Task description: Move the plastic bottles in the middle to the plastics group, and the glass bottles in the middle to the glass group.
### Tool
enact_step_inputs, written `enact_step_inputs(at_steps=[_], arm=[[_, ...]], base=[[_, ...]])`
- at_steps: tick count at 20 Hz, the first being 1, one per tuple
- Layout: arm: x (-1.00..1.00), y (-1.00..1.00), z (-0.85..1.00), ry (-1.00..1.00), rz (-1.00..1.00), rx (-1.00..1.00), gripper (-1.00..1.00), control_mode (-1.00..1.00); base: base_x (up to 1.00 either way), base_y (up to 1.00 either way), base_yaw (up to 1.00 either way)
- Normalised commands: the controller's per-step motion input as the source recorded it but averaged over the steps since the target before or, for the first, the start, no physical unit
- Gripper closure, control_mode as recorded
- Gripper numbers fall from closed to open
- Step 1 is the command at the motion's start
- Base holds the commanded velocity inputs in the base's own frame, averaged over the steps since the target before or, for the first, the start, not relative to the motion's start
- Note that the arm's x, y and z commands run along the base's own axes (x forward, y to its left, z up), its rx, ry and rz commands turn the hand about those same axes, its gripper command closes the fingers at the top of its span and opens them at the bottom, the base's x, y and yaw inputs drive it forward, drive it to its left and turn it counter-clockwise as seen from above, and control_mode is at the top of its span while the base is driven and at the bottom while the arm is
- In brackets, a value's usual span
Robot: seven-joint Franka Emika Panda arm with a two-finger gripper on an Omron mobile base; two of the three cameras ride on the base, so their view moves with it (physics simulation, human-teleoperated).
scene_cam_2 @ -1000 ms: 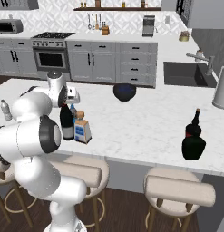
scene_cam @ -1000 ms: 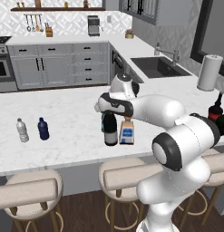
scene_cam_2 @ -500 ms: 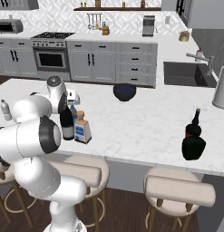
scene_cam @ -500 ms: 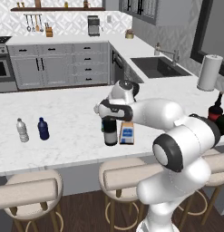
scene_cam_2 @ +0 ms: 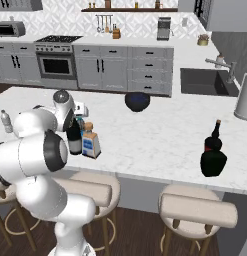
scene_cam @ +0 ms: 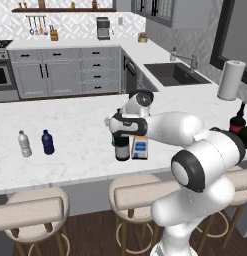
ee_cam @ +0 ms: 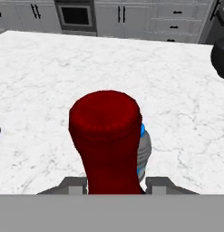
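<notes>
- So the gripper (ee_cam: 114,181) just dropped lower onto the wine bottle (scene_cam: 122,148) compared with a moment ago, and its jaws have clamped shut on the red foil neck (ee_cam: 107,136)
- From the hand cam the neck sits right between the two finger tips, so I'd call that a grip, not just hovering
- That bottle stands on the counter (scene_cam: 80,135) near the front edge, about the middle of its length, touching or nearly touching the short square bottle with the blue label (scene_cam: 140,148) on its right
- Little water bottle (ee_cam: 141,152) is tucked right behind the wine bottle, only peeking out in the hand view
- Plastics group (scene_cam: 35,143) sits toward the counter's left end, well apart
- Glass group (scene_cam_2: 213,152) is way over at the right end by the front edge, paper towel roll (scene_cam: 230,80) behind it
- Meaning: first glass bottle looks secured; it hasn't lifted yet as far as I can tell. Next is a straight lift so it doesn't knock its two neighbours, then a long carry right
</notes>
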Motion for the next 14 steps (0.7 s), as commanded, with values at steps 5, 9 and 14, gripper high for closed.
enact_step_inputs(at_steps=[5, 9, 14], arm=[[-0.51, 0.00, 0.44, 0.00, 0.00, 0.04, 1.00, -1.00], [-0.83, 0.00, 0.52, 0.00, 0.00, 0.14, 1.00, -1.00], [-0.73, 0.01, 0.58, 0.00, 0.00, 0.06, 1.00, -1.00]], base=[[0.00, 0.00, 0.00], [0.00, 0.00, 0.00], [0.00, 0.00, 0.00]])
